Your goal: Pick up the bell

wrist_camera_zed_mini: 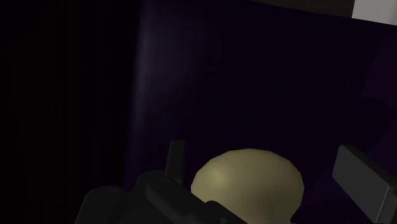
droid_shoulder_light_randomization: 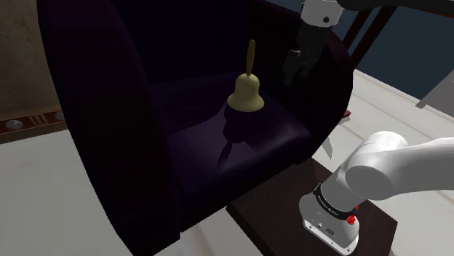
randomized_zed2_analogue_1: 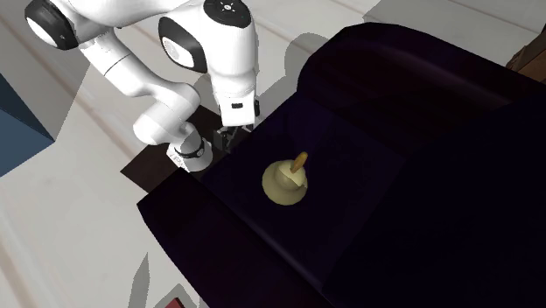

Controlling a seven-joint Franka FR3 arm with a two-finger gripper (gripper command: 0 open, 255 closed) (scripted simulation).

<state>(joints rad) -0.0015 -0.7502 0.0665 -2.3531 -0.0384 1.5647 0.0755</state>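
A tan bell point(droid_shoulder_light_randomization: 246, 94) with a light-brown handle stands upright on the seat of a dark purple armchair point(droid_shoulder_light_randomization: 240, 149). My black gripper point(droid_shoulder_light_randomization: 293, 73) hangs open above the seat, off to the shoulder view's right of the bell and about level with its handle, touching nothing. From the second exterior view the bell point(randomized_zed2_analogue_1: 283, 182) sits mid-seat and the gripper point(randomized_zed2_analogue_1: 229, 138) hovers near the armrest closest to the arm. In the wrist view the bell's dome point(wrist_camera_zed_mini: 248, 184) lies beyond the gripper point(wrist_camera_zed_mini: 261, 153), between its two spread fingers point(wrist_camera_zed_mini: 359, 181).
The armchair's tall back point(droid_shoulder_light_randomization: 94, 102) rises behind the bell in the shoulder view, and an armrest point(droid_shoulder_light_randomization: 327, 87) runs just below the gripper. My dark stand point(droid_shoulder_light_randomization: 276, 218) stands beside the chair on a pale floor point(droid_shoulder_light_randomization: 36, 196). Wooden slats point(droid_shoulder_light_randomization: 364, 29) show behind.
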